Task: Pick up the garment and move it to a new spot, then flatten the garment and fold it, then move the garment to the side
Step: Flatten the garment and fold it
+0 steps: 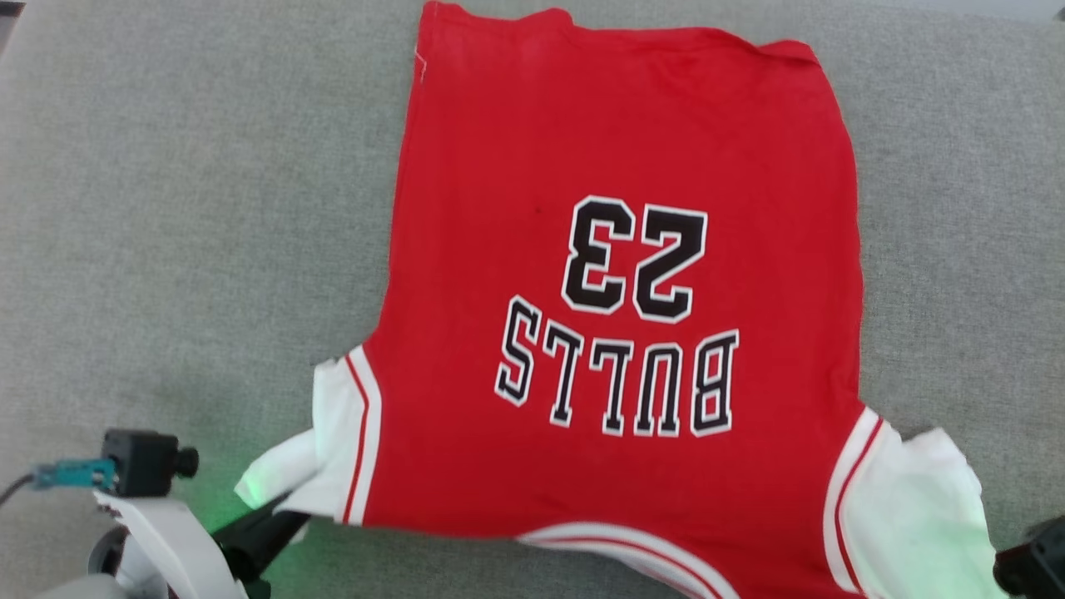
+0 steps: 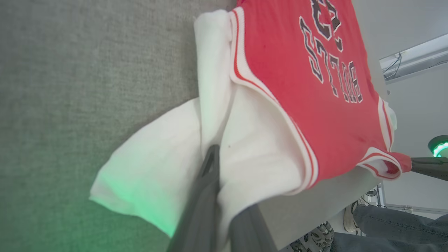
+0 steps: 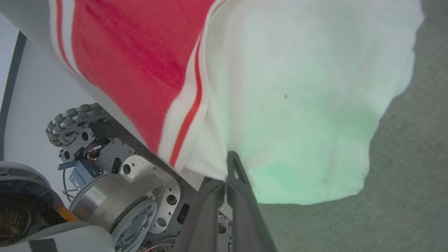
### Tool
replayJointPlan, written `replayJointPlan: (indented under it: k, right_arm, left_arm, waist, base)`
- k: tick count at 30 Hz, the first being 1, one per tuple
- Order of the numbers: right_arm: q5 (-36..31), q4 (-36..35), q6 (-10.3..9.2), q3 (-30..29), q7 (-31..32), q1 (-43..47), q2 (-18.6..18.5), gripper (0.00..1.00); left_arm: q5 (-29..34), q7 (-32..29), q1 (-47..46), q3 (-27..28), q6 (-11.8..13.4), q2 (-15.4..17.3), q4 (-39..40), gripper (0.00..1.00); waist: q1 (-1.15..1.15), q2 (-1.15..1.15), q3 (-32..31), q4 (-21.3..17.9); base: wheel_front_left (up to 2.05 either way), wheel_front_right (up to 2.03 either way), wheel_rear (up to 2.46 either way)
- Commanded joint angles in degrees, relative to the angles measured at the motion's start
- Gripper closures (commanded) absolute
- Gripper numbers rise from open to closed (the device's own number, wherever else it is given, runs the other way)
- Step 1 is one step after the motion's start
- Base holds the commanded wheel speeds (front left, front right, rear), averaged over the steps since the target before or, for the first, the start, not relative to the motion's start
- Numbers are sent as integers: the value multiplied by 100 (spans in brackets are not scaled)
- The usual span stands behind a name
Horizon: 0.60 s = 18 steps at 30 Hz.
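Note:
The garment (image 1: 624,249), a red jersey with white sleeves and upside-down black lettering and number 23, lies spread on the grey table (image 1: 166,208), hem at the far side. My left gripper (image 1: 270,520) is shut on the white sleeve (image 1: 333,449) at the jersey's near left corner. In the left wrist view the fingers (image 2: 210,164) pinch that sleeve (image 2: 168,150). My right gripper (image 1: 1027,561) is shut on the other white sleeve (image 1: 915,516) at the near right. Its fingertips (image 3: 233,164) clamp the sleeve's edge (image 3: 297,105) beside the striped trim.
The grey fabric surface stretches wide to the left of the jersey and in a narrower band on its right (image 1: 957,208). Past the near table edge, the left wrist view shows a person's shoe (image 2: 316,234) and trouser leg (image 2: 395,224). My wheeled base (image 3: 105,168) lies below.

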<state>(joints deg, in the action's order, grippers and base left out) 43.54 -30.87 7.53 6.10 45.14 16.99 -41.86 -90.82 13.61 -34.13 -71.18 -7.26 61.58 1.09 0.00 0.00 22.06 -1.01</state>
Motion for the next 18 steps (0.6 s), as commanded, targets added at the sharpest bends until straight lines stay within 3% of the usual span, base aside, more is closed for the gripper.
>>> replayJointPlan:
  k: [1, 4, 8, 12, 15, 18]
  right_arm:
    - [-102, -84, -9, -111, 149, 142, 96, 100]
    - [-392, -156, -9, -265, 318, 217, 186, 100]
    - [-374, 61, -9, -56, 308, -21, 273, 100]
    - [-192, 615, -9, 501, 204, -376, 187, 100]
    - [-361, 1177, -11, 982, 76, -703, -95, 100]
    - [-303, 1632, -15, 1458, -204, -987, -58, 100]
  left_arm:
    - [11, -47, 110, -23, 81, 46, 12, 100]
    - [111, -295, 187, -91, 271, 1, -3, 100]
    - [103, -419, 194, -123, 363, -280, -165, 100]
    - [-155, -581, 243, -138, 231, -747, -428, 100]
    - [-94, -767, 248, -203, 187, -1073, -826, 100]
    - [-99, -834, 214, -209, 134, -1347, -1166, 100]
  waist:
    - [0, 0, 24, -10]
    - [0, 0, 47, -11]
    - [0, 0, 60, -23]
    - [0, 0, 55, -14]
    - [0, 0, 50, 5]
    - [0, 0, 37, 34]
  base:
    - [0, 0, 0]
    - [0, 0, 0]
    - [0, 0, 0]
    - [0, 0, 0]
    - [0, 0, 0]
    - [0, 0, 0]
